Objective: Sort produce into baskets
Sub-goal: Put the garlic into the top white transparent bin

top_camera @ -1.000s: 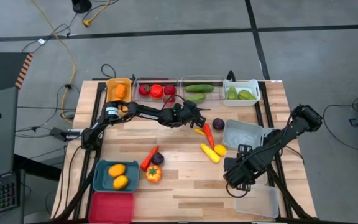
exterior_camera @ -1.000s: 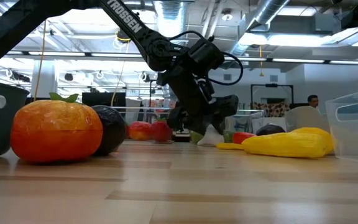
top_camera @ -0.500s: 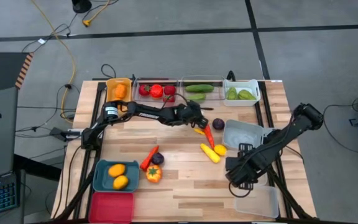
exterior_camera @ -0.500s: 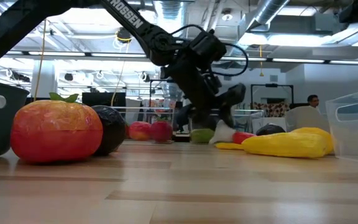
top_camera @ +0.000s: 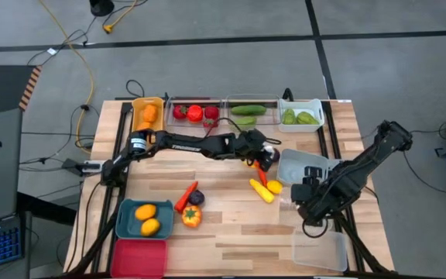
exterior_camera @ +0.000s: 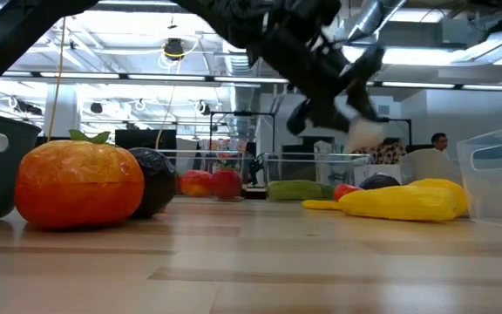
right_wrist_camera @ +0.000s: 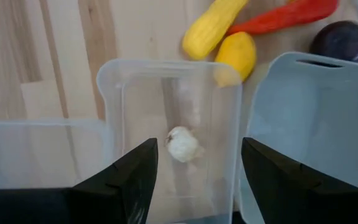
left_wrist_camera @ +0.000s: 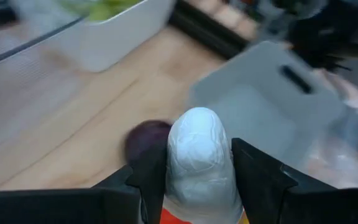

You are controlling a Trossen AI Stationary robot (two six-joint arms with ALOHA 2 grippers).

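- Left gripper (top_camera: pixel 265 155): reached across toward mid-tabletop, right of centre, lifted clear of the wood in low view. Fingers (left_wrist_camera: pixel 261 180) clenched on a white produce pc (left_wrist_camera: pixel 199 163), prob. garlic or sim.; held by its sides so it hangs free for transport.
- White pc position: off the table, in the jaws, just beside the open grey-clear bin (top_camera: pixel 302 165) near the right edge. Judgement: carry phase, drop-off bin not yet certain.
- Dark purple pc (left_wrist_camera: pixel 146 139) lies on the wood directly under/ahead of the left gripper, next to that bin's wall.
- Right gripper (top_camera: pixel 310 203): near the right edge, front half of tabletop, hanging over a clear bin (right_wrist_camera: pixel 166 143). Fingers (right_wrist_camera: pixel 129 177) spread, holding nothing. One small white pc (right_wrist_camera: pixel 182 144) lies on that bin's floor; prob. the matching home for white items.
- Back edge, sorted by colour: orange-yellow bin (top_camera: pixel 147 111) w/ orange pcs, clear bin (top_camera: pixel 194 113) w/ red pcs, clear bin (top_camera: pixel 248 113) w/ green pcs, white bin (top_camera: pixel 301 115) w/ green pcs.
- Front-left corner: teal bin (top_camera: pixel 143 218) w/ two yellow-orange pcs; red bin (top_camera: pixel 138 258) beside it toward the front edge.
- Unsorted on the wood: yellow pcs (top_camera: pixel 263 190) and red-orange carrot-like pc (top_camera: pixel 260 167) mid-table; orange tomato-like pc (top_camera: pixel 191 216), dark pc (top_camera: pixel 197 198), red pc (top_camera: pixel 184 197) near the teal bin.
- Risk: right arm occupies the airspace over the white-item bin; clearance reqd before delivery there.
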